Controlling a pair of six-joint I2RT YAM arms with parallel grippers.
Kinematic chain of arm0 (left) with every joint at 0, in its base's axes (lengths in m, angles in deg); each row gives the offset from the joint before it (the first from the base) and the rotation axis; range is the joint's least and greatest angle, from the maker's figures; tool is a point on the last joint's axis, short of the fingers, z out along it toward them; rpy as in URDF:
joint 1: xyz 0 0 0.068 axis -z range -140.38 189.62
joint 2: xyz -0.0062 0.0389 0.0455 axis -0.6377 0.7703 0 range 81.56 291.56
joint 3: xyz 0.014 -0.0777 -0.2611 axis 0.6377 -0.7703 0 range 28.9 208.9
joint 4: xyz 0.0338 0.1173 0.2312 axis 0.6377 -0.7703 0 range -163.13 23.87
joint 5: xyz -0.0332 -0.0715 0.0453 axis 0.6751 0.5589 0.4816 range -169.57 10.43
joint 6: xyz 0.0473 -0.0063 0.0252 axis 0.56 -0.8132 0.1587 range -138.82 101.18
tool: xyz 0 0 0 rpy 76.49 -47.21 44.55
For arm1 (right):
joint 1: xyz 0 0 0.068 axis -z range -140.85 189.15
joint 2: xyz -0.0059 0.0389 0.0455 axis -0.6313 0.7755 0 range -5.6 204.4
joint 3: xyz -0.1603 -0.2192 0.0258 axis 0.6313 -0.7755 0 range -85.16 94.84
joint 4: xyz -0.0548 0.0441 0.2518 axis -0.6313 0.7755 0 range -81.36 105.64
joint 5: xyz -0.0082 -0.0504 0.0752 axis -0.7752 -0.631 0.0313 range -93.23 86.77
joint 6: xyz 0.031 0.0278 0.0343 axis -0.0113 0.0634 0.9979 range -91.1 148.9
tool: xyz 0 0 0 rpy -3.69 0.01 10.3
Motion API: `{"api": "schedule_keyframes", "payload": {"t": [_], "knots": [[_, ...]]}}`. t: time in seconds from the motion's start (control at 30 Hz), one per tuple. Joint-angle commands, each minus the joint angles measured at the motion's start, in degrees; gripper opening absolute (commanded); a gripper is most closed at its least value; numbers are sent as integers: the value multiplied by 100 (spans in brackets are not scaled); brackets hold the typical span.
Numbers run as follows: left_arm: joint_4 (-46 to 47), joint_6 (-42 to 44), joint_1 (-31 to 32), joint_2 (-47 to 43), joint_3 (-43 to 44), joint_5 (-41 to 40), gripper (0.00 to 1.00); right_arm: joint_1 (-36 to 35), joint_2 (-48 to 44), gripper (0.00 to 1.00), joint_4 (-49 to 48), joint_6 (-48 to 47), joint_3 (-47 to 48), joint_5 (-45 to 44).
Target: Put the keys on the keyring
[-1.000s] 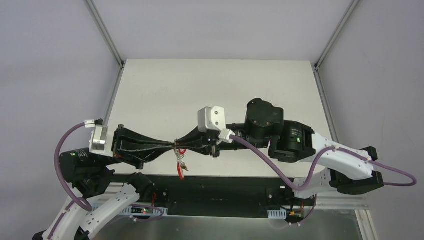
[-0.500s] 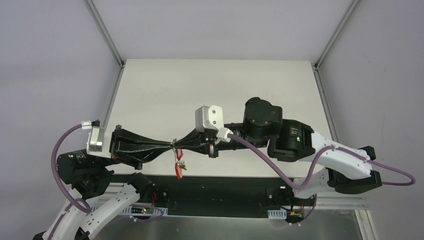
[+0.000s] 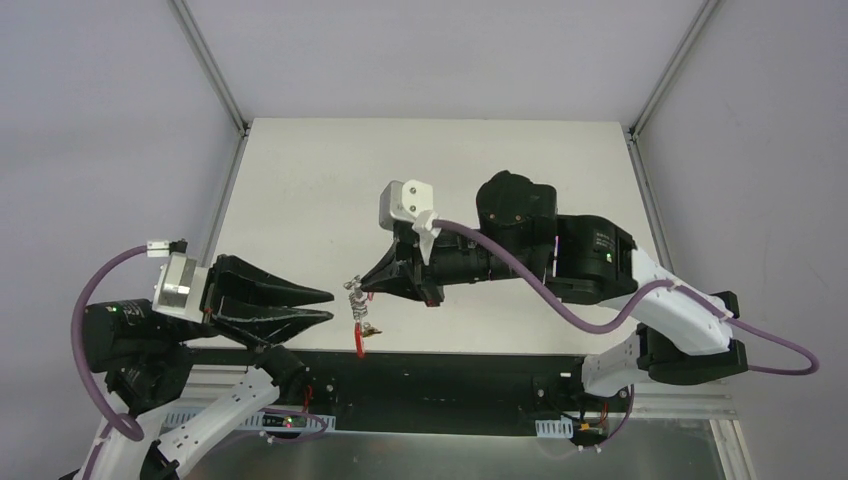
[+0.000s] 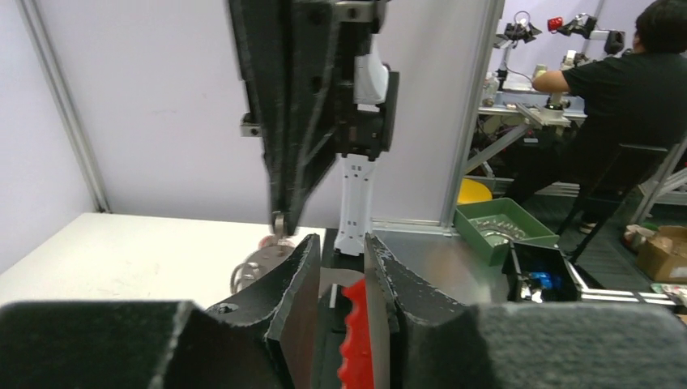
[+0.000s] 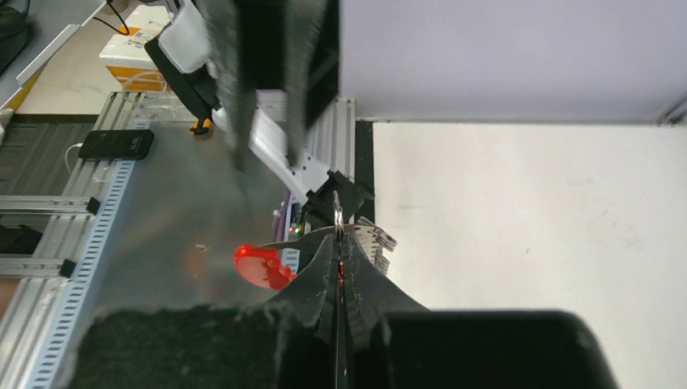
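My right gripper [image 3: 363, 287] is shut on a thin metal keyring [image 3: 353, 287] and holds it above the table's near edge. Silvery keys [image 3: 357, 312] and a red tag [image 3: 360, 346] hang from the ring. In the right wrist view the ring [image 5: 336, 207] stands up out of the shut fingertips [image 5: 327, 253], with keys [image 5: 374, 237] to the right and the red tag [image 5: 259, 266] to the left. My left gripper [image 3: 329, 305] is open and empty, a short way left of the ring. In the left wrist view its gripper [image 4: 340, 247] faces the ring [image 4: 279, 228] and keys [image 4: 249, 269].
The white table [image 3: 300, 190] stretches behind both grippers. A black strip [image 3: 450, 375] runs along the near edge by the arm bases. Metal frame posts [image 3: 210, 65] stand at the back corners. The left wrist view shows a green bin [image 4: 502, 227] and a seated person [image 4: 624, 97] off the table.
My left gripper has let go of the keyring, opened and drawn back to the left. My right gripper has kept the ring and keys and stayed nearly in place.
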Motion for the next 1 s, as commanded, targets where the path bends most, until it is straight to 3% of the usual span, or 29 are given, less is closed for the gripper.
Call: {"api": "schedule_keyframes", "payload": {"t": [0.0,0.4,0.6,0.97], "knots": [[-1055,221,19,150,622,264,26,444,-88,0,750,802,365,650],[-1682,53,19,1045,939,585,26,1132,338,0,1898,1663,599,2779],[-1905,25,19,1492,1049,880,26,1317,595,0,2320,1690,624,3077],[-2657,-245,19,1953,1286,1488,23,1586,816,0,2185,1961,613,3671]]}}
